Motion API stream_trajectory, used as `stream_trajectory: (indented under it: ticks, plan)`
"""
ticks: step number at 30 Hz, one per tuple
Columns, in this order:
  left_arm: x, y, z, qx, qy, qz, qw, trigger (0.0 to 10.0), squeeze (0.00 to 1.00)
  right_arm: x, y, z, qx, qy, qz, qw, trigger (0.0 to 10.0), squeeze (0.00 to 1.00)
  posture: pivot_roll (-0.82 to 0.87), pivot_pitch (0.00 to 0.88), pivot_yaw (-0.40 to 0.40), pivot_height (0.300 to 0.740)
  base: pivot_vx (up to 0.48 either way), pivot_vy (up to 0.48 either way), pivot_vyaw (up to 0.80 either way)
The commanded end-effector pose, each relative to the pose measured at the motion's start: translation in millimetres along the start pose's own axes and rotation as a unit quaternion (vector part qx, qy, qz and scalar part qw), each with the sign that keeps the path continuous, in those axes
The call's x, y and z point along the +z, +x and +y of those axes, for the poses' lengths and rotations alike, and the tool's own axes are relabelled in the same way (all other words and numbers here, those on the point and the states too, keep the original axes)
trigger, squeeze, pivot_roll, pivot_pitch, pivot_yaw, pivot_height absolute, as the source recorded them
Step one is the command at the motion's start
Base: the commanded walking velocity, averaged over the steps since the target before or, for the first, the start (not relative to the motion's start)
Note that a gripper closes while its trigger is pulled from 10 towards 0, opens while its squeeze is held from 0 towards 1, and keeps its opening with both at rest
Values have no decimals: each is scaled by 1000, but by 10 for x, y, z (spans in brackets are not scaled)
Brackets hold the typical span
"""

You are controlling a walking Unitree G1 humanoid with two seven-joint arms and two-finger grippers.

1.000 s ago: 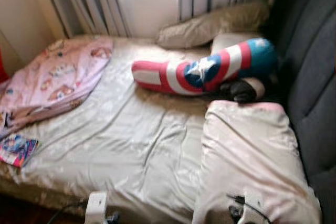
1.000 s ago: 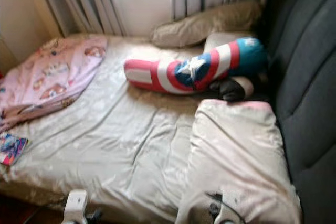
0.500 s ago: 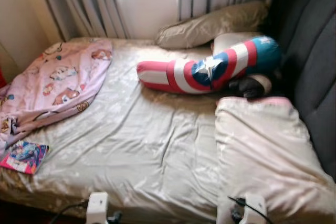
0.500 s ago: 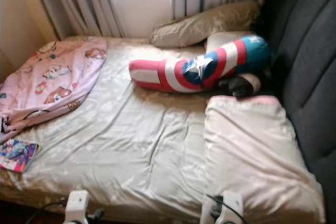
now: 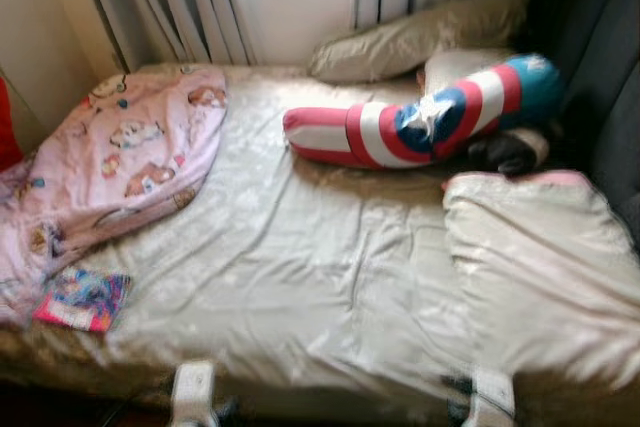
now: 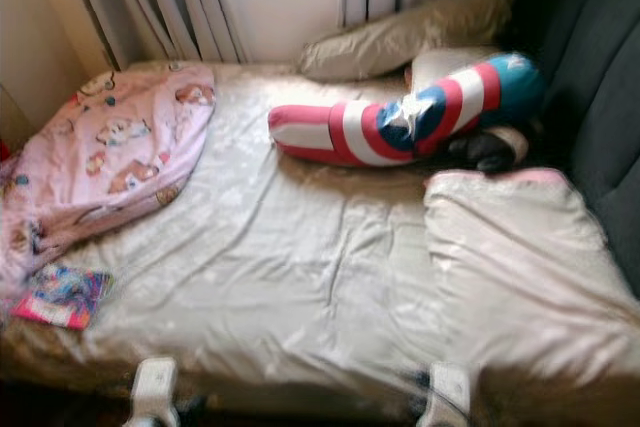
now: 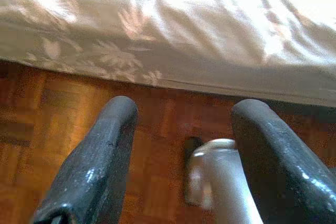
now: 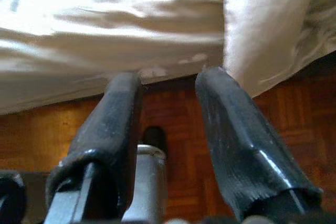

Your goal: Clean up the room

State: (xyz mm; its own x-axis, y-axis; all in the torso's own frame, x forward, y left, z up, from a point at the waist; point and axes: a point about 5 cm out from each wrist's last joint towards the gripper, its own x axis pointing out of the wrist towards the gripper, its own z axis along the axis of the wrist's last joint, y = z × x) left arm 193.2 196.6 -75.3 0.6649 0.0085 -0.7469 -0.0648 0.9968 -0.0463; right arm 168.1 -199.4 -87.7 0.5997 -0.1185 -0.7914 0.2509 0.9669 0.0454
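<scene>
Dark obj (image 5: 507,152) in front of bolster (image 5: 420,124): can't ID.

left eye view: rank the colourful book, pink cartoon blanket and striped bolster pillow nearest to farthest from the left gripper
From the left gripper, low at the bed's near edge:
1. Colourful book, on the near left corner of the bed.
2. Pink cartoon blanket, farther back on the left.
3. Striped bolster pillow, far right by the headboard.

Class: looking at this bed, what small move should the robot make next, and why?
Probably reach the left gripper toward the colourful booklet lying loose at the bed's near left corner. Both grippers hang open and empty by the bed edge, and the right gripper is farther from the booklet.
</scene>
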Motion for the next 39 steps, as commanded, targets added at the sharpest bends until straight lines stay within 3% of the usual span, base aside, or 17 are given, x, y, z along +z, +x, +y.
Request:
stream_trajectory:
  ticks: [1,7,39]
  plan:
    - [-10,-15,96,13,2,7,1000,10000,0,18,15,137,15,-1,1,1000,10000,0,51,14,37,740,0,480,0]
    - [-12,-14,90,14,0,6,1000,10000,0,22,19,191,20,-3,2,1000,10000,0,52,8,34,740,0,480,0]
    - [-46,-16,54,12,-5,10,1000,10000,0,-42,1,118,24,-25,12,999,10000,0,53,0,29,740,0,480,0]
